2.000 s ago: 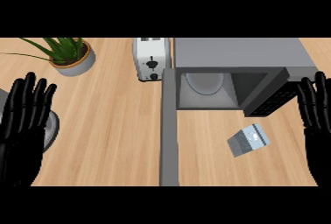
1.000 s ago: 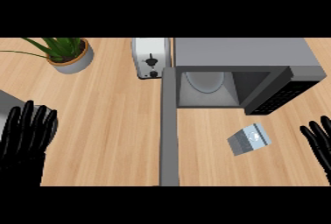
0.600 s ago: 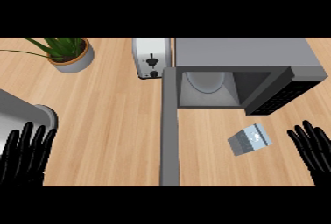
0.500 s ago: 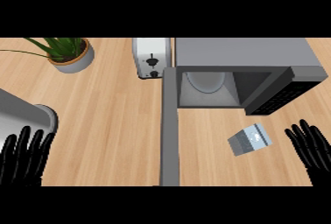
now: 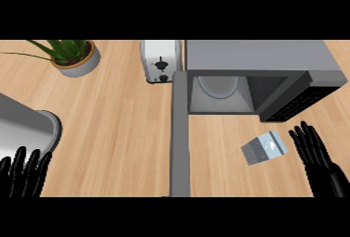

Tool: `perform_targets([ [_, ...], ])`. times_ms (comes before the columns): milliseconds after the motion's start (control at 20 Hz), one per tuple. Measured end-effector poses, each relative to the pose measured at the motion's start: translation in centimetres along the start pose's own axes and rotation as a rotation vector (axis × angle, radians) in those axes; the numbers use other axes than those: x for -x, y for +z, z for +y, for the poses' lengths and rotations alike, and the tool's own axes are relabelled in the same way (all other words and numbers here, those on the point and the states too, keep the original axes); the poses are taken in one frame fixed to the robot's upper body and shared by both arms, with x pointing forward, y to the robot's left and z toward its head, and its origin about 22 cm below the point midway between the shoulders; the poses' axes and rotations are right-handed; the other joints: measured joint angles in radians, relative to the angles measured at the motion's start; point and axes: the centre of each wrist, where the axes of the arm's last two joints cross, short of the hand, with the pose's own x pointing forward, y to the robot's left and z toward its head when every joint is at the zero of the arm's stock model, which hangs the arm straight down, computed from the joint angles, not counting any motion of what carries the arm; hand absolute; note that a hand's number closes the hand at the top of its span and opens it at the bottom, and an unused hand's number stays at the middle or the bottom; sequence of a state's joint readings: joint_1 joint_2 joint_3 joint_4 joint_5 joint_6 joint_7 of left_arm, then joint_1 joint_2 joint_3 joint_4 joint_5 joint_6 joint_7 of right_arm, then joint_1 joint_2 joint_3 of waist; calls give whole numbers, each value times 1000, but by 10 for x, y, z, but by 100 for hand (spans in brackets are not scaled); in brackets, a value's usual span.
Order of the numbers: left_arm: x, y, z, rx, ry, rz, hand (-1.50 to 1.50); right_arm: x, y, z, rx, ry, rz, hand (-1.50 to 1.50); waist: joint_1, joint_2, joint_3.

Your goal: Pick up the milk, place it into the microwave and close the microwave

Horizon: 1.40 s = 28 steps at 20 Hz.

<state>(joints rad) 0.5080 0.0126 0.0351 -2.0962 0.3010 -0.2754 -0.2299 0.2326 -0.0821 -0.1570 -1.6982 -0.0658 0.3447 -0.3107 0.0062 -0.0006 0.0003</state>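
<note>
Fingers straight and spread, the left hand [image 5: 24, 173] rests at the lower left edge of the table [image 5: 116, 129], just below a grey metal object [image 5: 24, 127]. Farther back stand a potted plant [image 5: 71, 55] and a toaster [image 5: 160, 60]. Right of these, the microwave [image 5: 259, 69] stands open. Before it the milk [image 5: 265, 148] stands upright, just beside the right hand [image 5: 315, 159], whose fingers are likewise straight and apart.
</note>
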Motion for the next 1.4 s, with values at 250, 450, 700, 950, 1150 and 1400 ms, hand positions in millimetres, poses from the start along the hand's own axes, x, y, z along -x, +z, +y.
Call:
perform_targets([
  [250,-1,1,-2,-3,-1,1,-150,33,1,-6,52,33,30,-150,0,0,0],
  [450,5,6,0,0,3,4,-150,57,0,-14,66,61,43,-150,0,1,0],
  [700,11,8,5,0,10,3,-150,87,1,-23,65,79,45,-150,1,1,0],
  [950,1,15,2,5,13,-2,-150,112,0,-23,71,75,37,-150,3,1,0],
  [1150,9,17,7,-3,8,2,-150,120,0,-30,61,82,33,-150,1,1,0],
  [1400,3,20,12,0,9,2,-150,139,3,-29,48,106,51,-150,5,2,1],
])
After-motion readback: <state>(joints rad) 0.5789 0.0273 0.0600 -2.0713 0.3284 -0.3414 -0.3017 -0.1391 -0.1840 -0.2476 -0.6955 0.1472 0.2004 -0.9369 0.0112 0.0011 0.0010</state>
